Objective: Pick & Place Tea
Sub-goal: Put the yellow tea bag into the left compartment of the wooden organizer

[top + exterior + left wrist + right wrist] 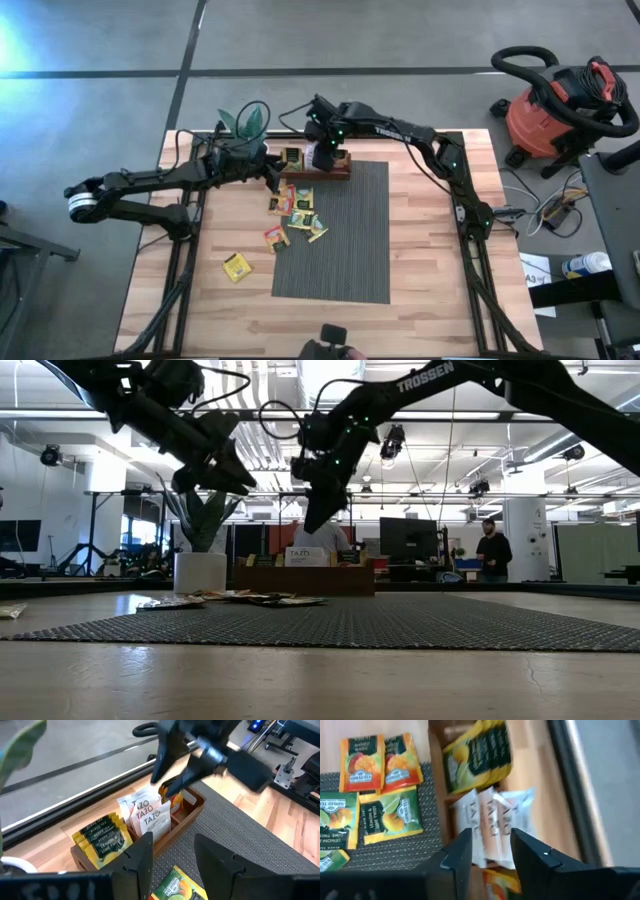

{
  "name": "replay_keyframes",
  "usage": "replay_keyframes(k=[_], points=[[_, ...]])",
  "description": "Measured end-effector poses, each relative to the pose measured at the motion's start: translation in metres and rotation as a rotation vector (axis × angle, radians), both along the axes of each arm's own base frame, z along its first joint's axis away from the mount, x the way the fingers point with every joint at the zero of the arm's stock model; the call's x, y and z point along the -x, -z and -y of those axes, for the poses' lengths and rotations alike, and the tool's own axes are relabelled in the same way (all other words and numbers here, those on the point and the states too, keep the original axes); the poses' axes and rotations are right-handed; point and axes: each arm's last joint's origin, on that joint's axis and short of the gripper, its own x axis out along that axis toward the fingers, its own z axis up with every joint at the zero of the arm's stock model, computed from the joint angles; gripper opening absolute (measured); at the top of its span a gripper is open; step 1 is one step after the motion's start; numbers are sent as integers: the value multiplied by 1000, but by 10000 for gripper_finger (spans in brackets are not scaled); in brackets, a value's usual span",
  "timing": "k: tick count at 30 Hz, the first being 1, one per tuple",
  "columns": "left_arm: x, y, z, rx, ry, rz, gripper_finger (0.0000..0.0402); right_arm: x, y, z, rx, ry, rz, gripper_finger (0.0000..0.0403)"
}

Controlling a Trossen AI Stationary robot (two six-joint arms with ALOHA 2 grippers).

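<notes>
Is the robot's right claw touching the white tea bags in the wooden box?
Apart. In the right wrist view the right gripper hangs open above the white tea bags, nothing between its fingers. The low view shows it hanging clear above the wooden tray.

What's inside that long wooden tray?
The tray holds upright tea bags sorted by kind: yellow-green ones, white Tazo ones, and orange ones partly hidden behind the right gripper. Their lower halves are covered by the tray wall.

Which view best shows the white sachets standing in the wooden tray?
The left wrist view: the white sachets stand upright in the wooden tray's middle compartment, their print readable. The right wrist view shows them from above, blurred. The high view gives only a pale speck; the low view shows one pale label.
</notes>
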Motion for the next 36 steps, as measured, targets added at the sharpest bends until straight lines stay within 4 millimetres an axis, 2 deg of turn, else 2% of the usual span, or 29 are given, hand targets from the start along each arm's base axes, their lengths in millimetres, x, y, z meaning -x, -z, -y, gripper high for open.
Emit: replay_keyframes(k=[5,9,19,36], points=[[0,1,1,28,3,-3,138,-2,-26,0,46,-12,66,135],[0,1,1,40,24,3,138,-1,-37,-2,21,-11,99,125],[0,1,1,48,19,11,138,7,-33,-14,-78,-22,-19,106],[-1,4,9,107,78,-1,138,-12,-31,-70,-115,-111,-60,75]])
